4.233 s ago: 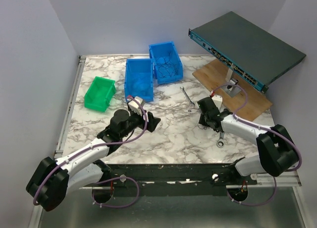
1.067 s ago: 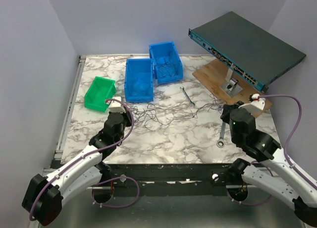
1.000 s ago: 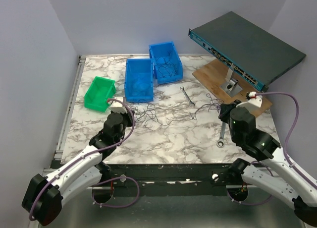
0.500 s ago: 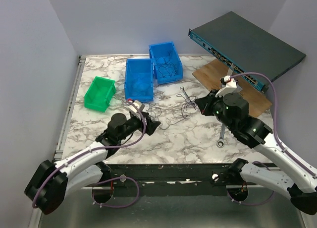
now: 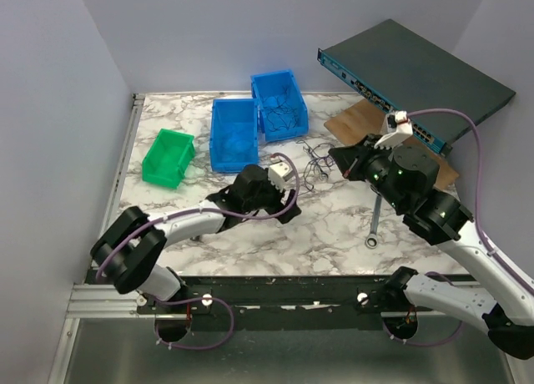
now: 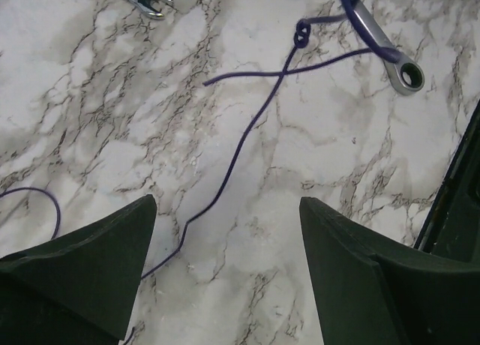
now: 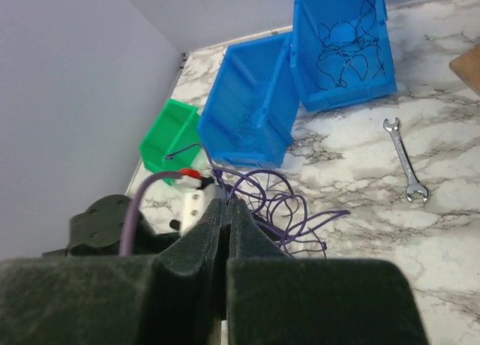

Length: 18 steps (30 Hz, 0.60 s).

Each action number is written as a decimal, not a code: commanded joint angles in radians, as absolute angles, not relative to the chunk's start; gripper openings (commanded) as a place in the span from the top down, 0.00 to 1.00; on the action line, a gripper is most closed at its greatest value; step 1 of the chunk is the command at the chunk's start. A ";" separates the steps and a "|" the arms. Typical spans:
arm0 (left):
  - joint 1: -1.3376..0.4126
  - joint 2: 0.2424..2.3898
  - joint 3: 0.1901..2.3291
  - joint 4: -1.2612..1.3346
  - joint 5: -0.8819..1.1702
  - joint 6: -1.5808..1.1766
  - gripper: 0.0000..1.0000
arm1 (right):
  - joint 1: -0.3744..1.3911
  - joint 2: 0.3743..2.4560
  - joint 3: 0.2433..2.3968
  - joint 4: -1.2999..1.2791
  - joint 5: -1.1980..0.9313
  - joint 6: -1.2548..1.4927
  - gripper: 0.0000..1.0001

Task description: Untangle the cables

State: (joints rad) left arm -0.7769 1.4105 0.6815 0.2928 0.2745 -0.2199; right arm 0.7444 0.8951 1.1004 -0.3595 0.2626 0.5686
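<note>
The right gripper [image 7: 226, 204], jaws pinched shut on the cables [image 7: 268, 201], holds their purple loops just past its tips, at the centre of the top view. Just lower left, the left gripper [image 6: 225, 210] is spread wide over one loose strand [image 6: 241, 146] that runs diagonally toward the upper right.

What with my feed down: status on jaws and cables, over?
Right jaws shut on thin purple cable tangle. Left jaws open, empty, above one loose strand. Strand crosses silver ring wrench.
</note>
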 commanded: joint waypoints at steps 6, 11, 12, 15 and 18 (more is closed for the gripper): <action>-0.803 1.578 0.879 0.039 0.211 -0.196 1.00 | 0.744 0.833 1.194 -0.411 0.367 0.615 0.99; -0.703 1.485 0.776 0.080 0.091 -0.310 1.00 | 0.744 0.778 1.156 -0.562 0.796 0.662 0.99; -0.658 1.467 0.750 0.095 0.113 -0.350 1.00 | 0.744 0.771 1.140 -0.610 0.876 0.687 0.99; -0.505 1.404 0.645 0.174 0.192 -0.448 1.00 | 0.744 0.737 1.074 -0.745 1.107 0.823 0.99; -0.424 1.350 0.565 0.249 0.239 -0.498 1.00 | 0.743 0.680 0.997 -0.777 1.153 0.856 0.99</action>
State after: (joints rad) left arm -0.5377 1.4303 0.6659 0.1448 0.1814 -0.3691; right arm 0.7444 0.7242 1.0889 -0.6106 0.8970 0.7475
